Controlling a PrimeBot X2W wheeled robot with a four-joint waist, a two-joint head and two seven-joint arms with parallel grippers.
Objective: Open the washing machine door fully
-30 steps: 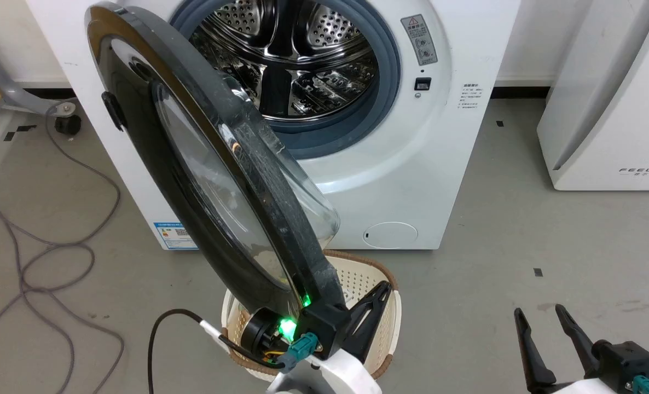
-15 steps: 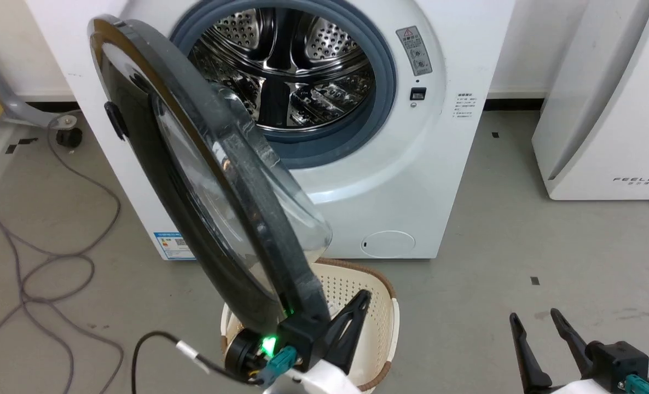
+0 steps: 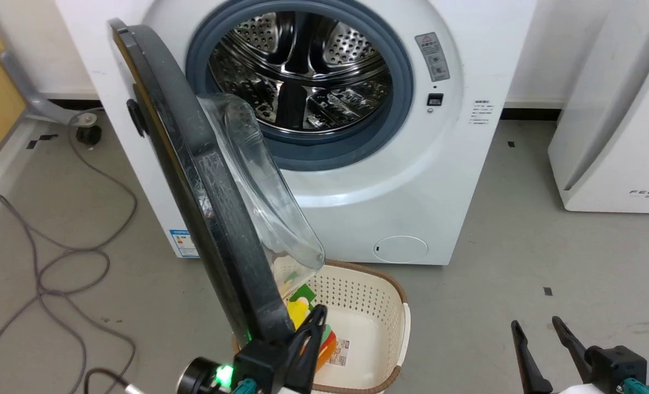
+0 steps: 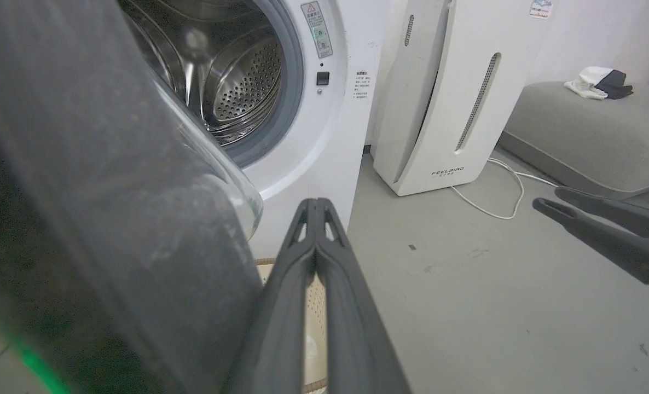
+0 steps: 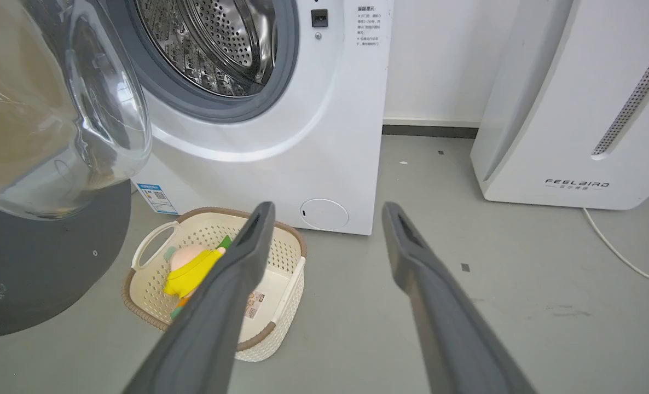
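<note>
The washing machine door [image 3: 209,180] stands out from the front of the washing machine [image 3: 412,180], about half open. In the head view it is seen almost edge-on. Its long axis runs from the hinge side, at the upper left of the machine, down and forward to its free edge at the bottom middle of that view. The glossy black outer face looks to the robot's left. The dark grey inner face with the clear glass bowl [image 3: 259,191] looks to the right, across the open steel drum [image 3: 302,71].

The left gripper [image 3: 318,312] is low, just beside the free edge of the door on its inner side, and its fingers are pressed together. I cannot tell if they touch the door. Under it a cream basket [image 3: 357,290] stands on the floor [image 3: 521,230], near the machine's front.

The right gripper [image 3: 537,323] hangs over the bare floor, well apart from the door, with its fingers spread and nothing between them.
</note>
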